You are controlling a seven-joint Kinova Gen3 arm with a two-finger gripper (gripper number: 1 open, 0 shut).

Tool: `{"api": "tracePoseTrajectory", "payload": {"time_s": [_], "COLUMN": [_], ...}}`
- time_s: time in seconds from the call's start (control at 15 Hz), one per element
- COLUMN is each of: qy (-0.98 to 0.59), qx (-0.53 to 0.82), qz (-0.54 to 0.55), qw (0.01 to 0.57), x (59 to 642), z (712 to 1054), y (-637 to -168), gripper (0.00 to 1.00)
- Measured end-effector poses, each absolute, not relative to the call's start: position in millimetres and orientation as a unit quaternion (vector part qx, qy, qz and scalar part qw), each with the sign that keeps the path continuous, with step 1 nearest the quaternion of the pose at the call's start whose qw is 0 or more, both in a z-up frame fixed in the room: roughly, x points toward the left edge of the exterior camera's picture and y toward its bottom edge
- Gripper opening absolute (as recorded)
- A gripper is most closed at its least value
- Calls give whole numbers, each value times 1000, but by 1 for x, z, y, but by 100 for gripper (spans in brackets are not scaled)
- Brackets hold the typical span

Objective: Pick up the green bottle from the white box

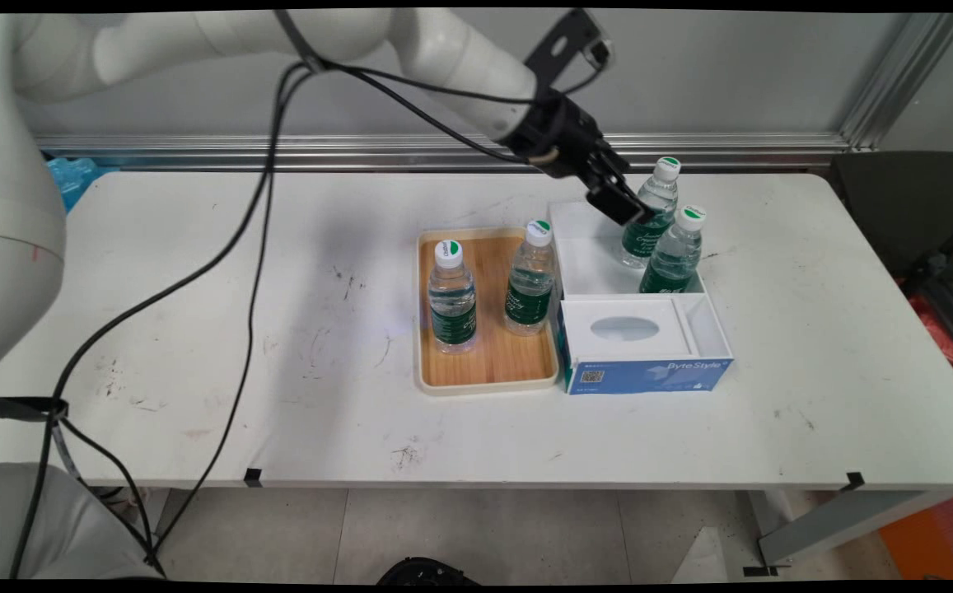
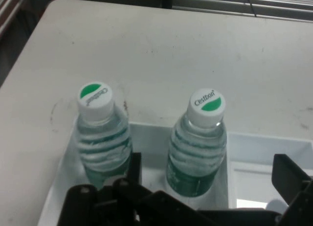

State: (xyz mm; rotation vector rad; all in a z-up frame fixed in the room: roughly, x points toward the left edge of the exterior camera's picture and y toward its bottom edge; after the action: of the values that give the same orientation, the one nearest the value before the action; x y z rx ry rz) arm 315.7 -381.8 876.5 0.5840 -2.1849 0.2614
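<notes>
looks like a robotics lab or test cell – a scuffed white desk pushed against a plain grey wall with aluminium framing rails along it, loose black cables dangling off the arm, tape marks on the desk edge, bare tile floor below.

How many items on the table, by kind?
Water bottles: 4, two on the tray, two in the box
Wooden tray: 1
White and blue box: 1
Total: 6
</notes>
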Motion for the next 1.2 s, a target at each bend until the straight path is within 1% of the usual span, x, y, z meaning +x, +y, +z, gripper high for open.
{"api": "tracePoseTrajectory", "payload": {"time_s": [0.33,0.67,1.2], "qy": [-869,-866,-861], "qx": [233,235,240], "qz": [102,101,103], "qw": [425,429,437], "x": [288,271,252], "z": [846,825,803], "y": [-394,-401,-409], "gripper": [100,100,100]}}
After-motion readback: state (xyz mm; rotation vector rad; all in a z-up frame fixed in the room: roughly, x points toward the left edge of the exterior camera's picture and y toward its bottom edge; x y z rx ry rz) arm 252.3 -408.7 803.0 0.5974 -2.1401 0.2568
